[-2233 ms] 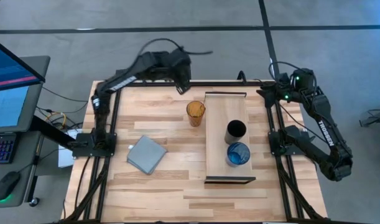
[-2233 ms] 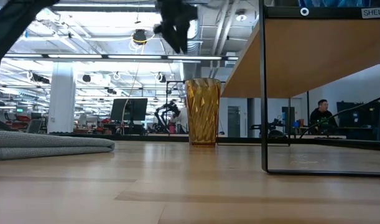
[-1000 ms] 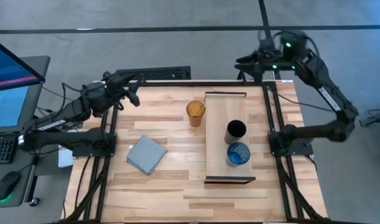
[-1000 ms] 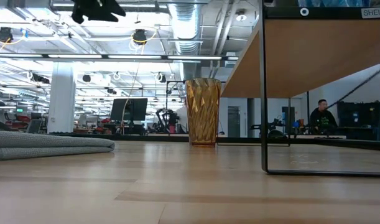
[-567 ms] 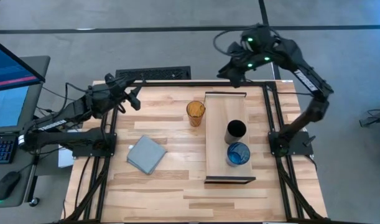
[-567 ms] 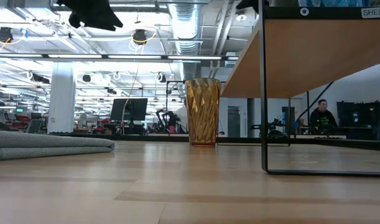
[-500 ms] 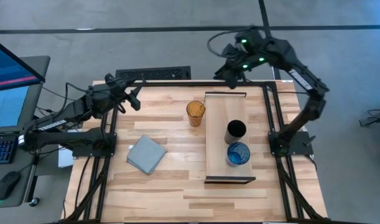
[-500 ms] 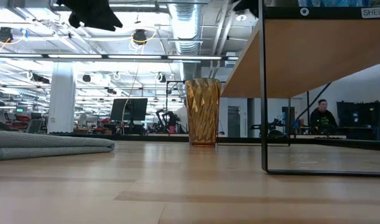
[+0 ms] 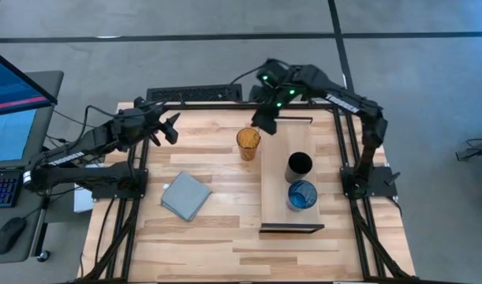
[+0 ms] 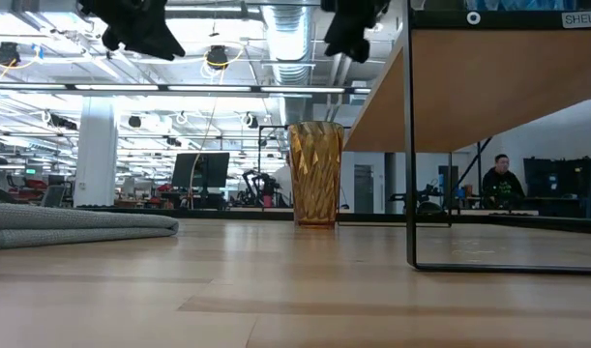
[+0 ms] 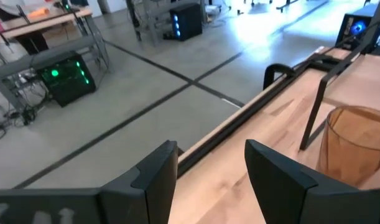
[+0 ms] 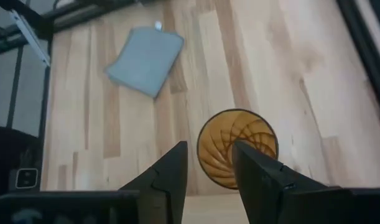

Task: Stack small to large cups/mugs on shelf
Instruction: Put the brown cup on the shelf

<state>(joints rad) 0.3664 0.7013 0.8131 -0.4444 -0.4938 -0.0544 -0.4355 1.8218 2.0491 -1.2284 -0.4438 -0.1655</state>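
Observation:
The amber tumbler stands upright on its base on the table, just left of the shelf; it also shows in the low view. The black cup and the blue cup stand side by side on the shelf board. My right gripper is open and empty. It hangs high above the table near the tumbler's far side and looks down into the tumbler. My left gripper is open and empty, high over the table's far left part.
A folded grey-blue cloth lies on the table's left half, nearer than the tumbler. The shelf's dark end bracket stands right of the tumbler. A monitor and keyboard sit off the table's left edge.
My right gripper has swung from over the table's far right part toward the left and the near side. It now hangs by the amber tumbler and has come into the low view from above. The cups have kept still.

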